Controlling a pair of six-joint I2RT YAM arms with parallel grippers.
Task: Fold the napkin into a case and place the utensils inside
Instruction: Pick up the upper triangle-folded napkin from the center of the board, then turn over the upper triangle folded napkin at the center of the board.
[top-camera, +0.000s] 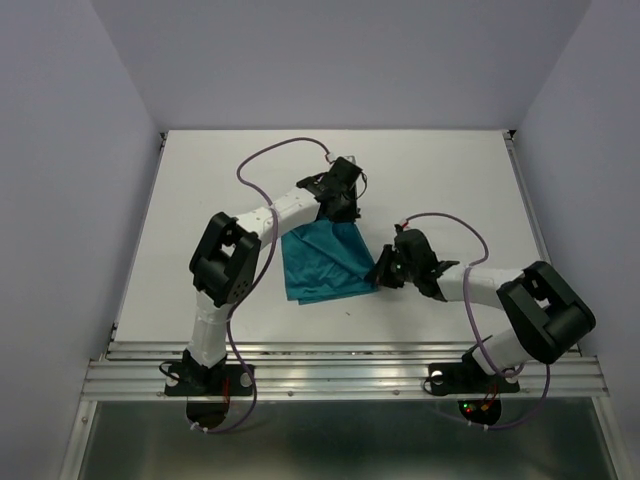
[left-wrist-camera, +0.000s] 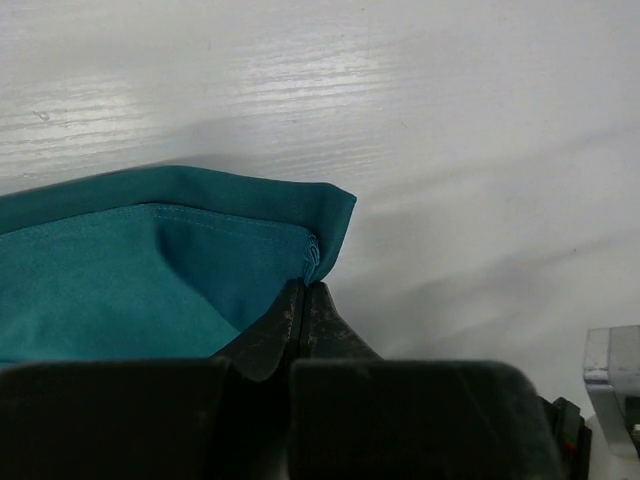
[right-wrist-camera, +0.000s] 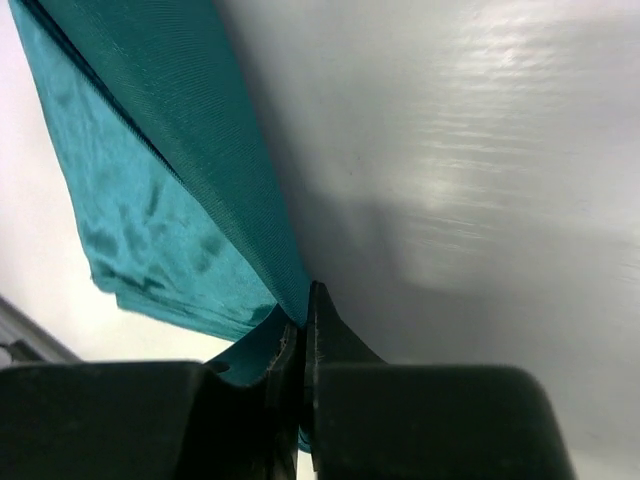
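On the white bench (top-camera: 450, 180), the soft teal cloth napkin (top-camera: 320, 265) lies near centre, its body extending toward the left edge from both claws. The left gripper (left-wrist-camera: 303, 295) is clamped on its far right corner and the right gripper (right-wrist-camera: 303, 305) on its near right corner, so the held edge runs far-to-near between them.

Seen from the napkin (top-camera: 322, 265), bare table (top-camera: 440, 170) lies open at 1 to 2 o'clock and at 6. The left arm (top-camera: 285, 212) bars 9 to 11. The left gripper (top-camera: 343, 212) is clamped on the cloth at 12, the right gripper (top-camera: 381, 272) at 3, with the right arm (top-camera: 470, 282) behind it.
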